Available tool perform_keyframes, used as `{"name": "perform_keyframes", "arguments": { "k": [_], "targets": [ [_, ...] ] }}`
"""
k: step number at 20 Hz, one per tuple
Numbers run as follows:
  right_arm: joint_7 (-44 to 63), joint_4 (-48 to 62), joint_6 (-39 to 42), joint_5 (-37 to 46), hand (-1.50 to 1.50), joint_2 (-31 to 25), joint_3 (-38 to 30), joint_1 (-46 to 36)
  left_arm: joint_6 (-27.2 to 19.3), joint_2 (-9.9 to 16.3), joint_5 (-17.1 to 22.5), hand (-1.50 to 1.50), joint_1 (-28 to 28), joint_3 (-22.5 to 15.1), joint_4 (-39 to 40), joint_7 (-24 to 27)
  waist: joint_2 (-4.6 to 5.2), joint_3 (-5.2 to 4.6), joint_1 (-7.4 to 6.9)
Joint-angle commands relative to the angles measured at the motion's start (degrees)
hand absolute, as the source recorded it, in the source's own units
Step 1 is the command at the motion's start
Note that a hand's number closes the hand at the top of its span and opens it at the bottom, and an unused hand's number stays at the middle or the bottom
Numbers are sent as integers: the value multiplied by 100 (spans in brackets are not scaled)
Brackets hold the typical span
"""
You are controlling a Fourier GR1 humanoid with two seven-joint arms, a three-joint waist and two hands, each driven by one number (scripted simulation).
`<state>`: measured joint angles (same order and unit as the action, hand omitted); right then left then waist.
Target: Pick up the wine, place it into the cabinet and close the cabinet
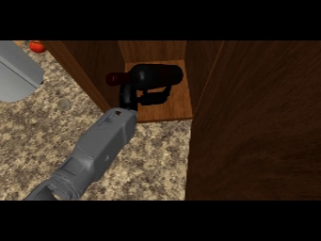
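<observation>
- The cabinet (170, 110), door (267, 122) swung open, takes up the right side over the speckled counter (24, 141).
- The left hand (145, 96) reaches inside, fingers curled round the wine (156, 75) (lying over the shelf).
- Judged step: placing. Next: release, withdraw, shut the door.

Robot hand (136, 94) curled, forearm outstretched

The wine (148, 75) is held on its side above the cabinet (173, 101) floor, with the hand (145, 96) just before it, curled round it. The open door (260, 122) stands right of the cabinet, the counter (24, 141) spreads left and before it.
</observation>
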<state>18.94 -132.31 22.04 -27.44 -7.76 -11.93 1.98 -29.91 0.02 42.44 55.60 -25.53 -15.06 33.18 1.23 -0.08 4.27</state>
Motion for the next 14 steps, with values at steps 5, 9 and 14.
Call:
{"name": "perform_keyframes", "arguments": {
  "k": [5,9,14],
  "targets": [
    [222,-19,-276,69,-150,-57,105,-485,-2,-2,196,150,-372,-198,142,350,44,-11,110],
    [-95,104,50,137,-150,90,196,-123,-107,-2,210,150,-325,-280,137,527,56,-6,203],
    [145,-18,-171,-51,-150,16,62,-191,7,-2,217,150,-177,-211,360,761,47,-10,140]
  ]
}}
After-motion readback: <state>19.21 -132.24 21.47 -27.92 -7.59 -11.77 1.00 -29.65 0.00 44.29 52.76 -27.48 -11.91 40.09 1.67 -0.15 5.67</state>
